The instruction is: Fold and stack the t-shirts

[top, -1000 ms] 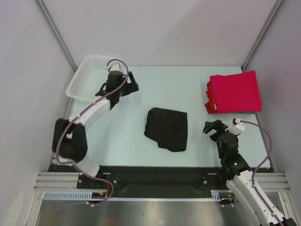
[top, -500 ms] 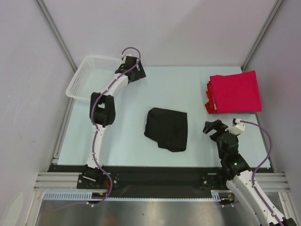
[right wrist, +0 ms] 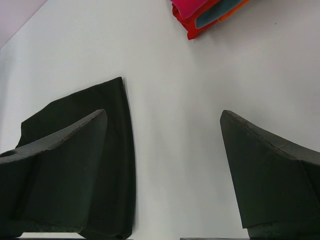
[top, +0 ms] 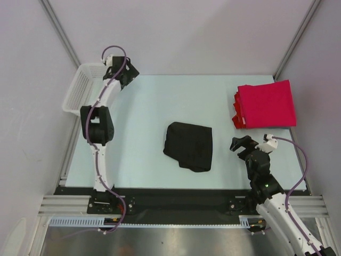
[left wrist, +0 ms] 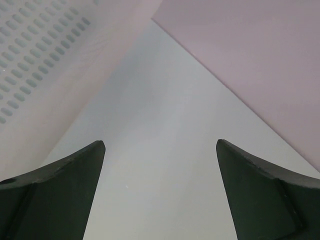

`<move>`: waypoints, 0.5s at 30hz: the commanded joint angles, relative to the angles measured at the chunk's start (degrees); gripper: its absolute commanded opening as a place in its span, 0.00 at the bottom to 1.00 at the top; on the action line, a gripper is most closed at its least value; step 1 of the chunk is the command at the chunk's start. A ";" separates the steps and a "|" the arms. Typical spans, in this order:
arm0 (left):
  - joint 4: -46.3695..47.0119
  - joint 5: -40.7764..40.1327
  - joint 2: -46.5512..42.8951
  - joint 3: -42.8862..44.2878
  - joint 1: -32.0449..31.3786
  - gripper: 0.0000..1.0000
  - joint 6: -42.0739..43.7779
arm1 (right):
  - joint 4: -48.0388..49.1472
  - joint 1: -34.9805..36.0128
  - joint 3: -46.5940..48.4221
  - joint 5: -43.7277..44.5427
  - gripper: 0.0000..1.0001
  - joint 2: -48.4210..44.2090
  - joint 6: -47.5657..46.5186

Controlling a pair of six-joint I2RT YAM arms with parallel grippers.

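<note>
white mesh basket upright at desk far-left corner, left gripper just beside it, jaws wide. black t-shirt folded mid-desk. red t-shirts stacked at far-right corner. right gripper jaws wide, near black t-shirt.

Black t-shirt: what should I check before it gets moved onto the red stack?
1. black t-shirt folded, lying flat at mid-table: ok.
2. right fingers open and empty, just right of the shirt: ok.
3. left fingers open and empty, far off beside the basket: ok.
4. red stack has nothing on top: ok.
5. Nothing lies between shirt and stack: ok.
6. Shirt's lower fold layers line up: cannot tell.
</note>
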 commanded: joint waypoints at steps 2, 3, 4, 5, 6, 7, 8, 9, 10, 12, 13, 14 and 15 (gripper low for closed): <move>2.99 11.16 -13.70 -8.60 -1.21 0.99 0.51 | 1.98 0.22 0.57 0.34 1.00 -0.08 -0.75; 3.52 12.13 -16.42 -11.24 -2.00 0.99 1.21 | 1.89 0.23 0.57 -0.01 1.00 0.01 -0.92; 4.14 12.48 -18.97 -16.92 -3.84 1.00 1.83 | 2.07 0.14 0.66 -0.45 1.00 0.35 -1.19; 4.75 12.58 -24.56 -20.11 -4.73 1.00 2.44 | 2.24 0.14 0.66 -1.06 1.00 0.36 -1.54; 5.02 12.58 -27.23 -23.27 -5.69 1.00 2.53 | 2.68 0.14 0.57 -2.02 0.99 0.53 -1.98; 5.46 12.58 -29.78 -30.09 -7.79 1.00 2.45 | 2.86 0.22 0.66 -2.38 0.99 0.71 -2.15; 6.77 12.58 -32.76 -33.55 -8.86 1.00 2.53 | 2.86 0.23 0.66 -2.73 0.98 1.14 -2.33; 7.21 12.40 -37.58 -36.81 -10.00 1.00 3.06 | 3.12 0.23 0.74 -3.52 0.98 1.50 -2.33; 7.22 11.10 -40.15 -42.32 -12.27 1.00 3.15 | 3.82 0.23 0.74 -3.96 0.98 1.85 -2.68; 3.89 7.06 -47.16 -47.27 -13.96 1.00 -0.44 | 3.83 0.23 1.44 -2.57 1.00 3.25 -1.90; 3.18 7.04 -49.56 -52.26 -14.75 1.00 -2.37 | 2.96 0.40 1.80 -1.78 1.00 3.78 -1.02; 3.44 7.56 -51.93 -55.09 -14.93 1.00 -3.17 | 2.34 0.31 2.23 -0.03 1.00 4.66 0.29; 4.31 8.00 -57.17 -57.99 -15.19 1.00 -3.61 | 1.90 0.31 2.41 0.69 1.00 5.01 1.70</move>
